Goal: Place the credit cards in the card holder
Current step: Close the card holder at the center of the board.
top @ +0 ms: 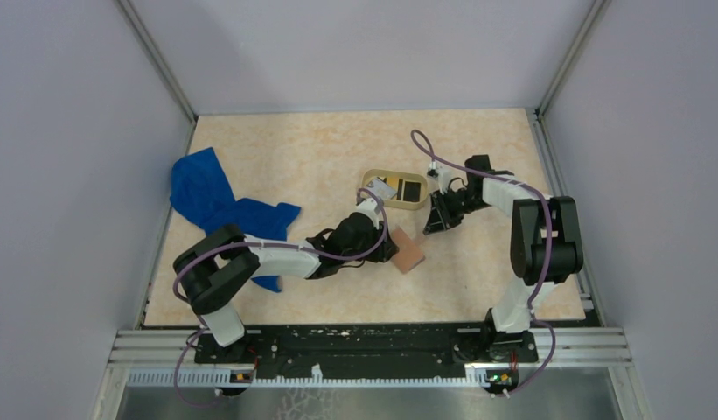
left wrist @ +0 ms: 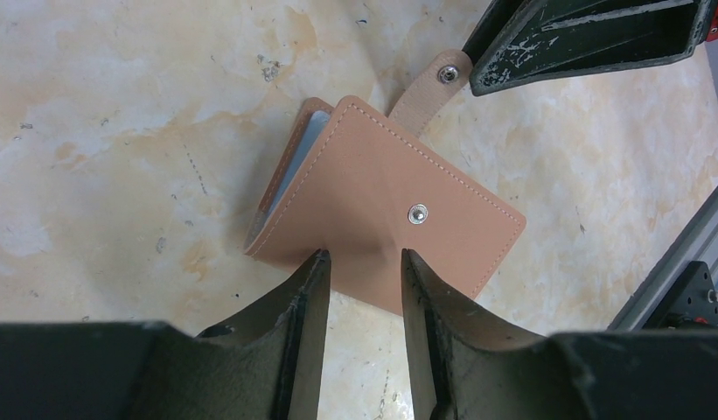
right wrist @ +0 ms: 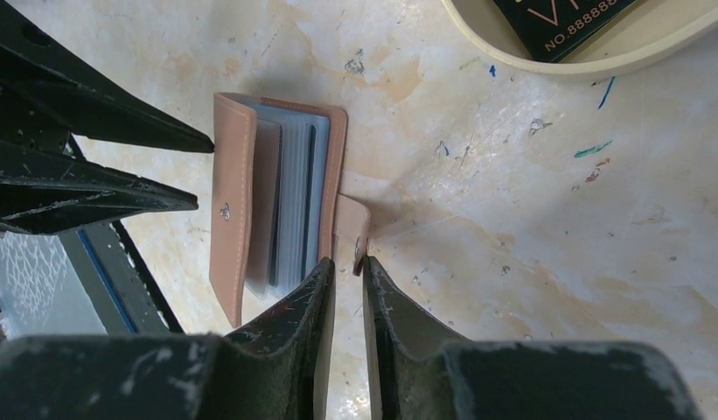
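Marbled tabletop (top: 320,149) bears card holder (left wrist: 381,210), its near edge between left gripper's (left wrist: 362,289) released jaws.

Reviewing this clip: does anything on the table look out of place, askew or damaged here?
Nothing looks damaged. Two oddities: a blue cloth lies crumpled at the table's left edge, unrelated to the cards, and the card holder sits skewed with its cover lifted and its snap strap unfastened. Coloured pen marks fleck the table.

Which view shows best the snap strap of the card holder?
The left wrist view: the strap lies flat and whole, its snap visible, next to the right gripper. The right wrist view shows it edge-on at the card holder, partly behind the gripper. The top view is too small to show it.
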### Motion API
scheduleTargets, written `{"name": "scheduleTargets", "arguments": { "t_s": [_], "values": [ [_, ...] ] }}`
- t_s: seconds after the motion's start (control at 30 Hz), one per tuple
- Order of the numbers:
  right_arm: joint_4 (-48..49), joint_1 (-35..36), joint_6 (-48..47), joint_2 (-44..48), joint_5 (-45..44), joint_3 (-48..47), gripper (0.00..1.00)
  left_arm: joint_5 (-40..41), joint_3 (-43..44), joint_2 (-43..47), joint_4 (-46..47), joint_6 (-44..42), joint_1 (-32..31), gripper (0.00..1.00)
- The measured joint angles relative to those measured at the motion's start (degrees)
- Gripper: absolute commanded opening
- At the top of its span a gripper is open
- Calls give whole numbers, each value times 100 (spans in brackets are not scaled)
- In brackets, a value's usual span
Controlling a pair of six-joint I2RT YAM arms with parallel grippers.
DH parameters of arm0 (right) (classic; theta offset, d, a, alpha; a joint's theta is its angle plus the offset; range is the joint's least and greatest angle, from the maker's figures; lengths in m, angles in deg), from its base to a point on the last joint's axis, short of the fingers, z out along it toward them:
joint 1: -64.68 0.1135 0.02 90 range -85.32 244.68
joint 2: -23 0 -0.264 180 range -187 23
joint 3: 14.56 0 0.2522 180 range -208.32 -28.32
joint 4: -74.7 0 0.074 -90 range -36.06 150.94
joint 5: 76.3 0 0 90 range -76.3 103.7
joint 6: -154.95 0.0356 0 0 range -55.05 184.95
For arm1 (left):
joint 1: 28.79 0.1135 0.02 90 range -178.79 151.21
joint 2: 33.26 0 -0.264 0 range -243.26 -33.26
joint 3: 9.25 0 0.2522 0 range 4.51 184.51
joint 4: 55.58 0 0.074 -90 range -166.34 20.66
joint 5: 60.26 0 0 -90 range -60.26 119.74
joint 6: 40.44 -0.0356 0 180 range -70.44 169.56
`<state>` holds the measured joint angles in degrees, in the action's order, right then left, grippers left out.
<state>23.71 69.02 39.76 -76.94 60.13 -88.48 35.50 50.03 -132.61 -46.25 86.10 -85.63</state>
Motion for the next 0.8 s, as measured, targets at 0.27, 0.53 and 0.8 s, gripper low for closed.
{"name": "scheduleTargets", "arguments": {
  "t_s": [0.27,0.53,0.8],
  "values": [
    [149,0,94,0,-2,0,9,-2,55,-52,-15,-11,0,41],
    [210,0,94,2,0,0,1,-20,92,-129,-2,-13,7,41],
    [214,0,92,4,-2,2,9,-94,129,-164,0,-11,37,40]
  ]
}}
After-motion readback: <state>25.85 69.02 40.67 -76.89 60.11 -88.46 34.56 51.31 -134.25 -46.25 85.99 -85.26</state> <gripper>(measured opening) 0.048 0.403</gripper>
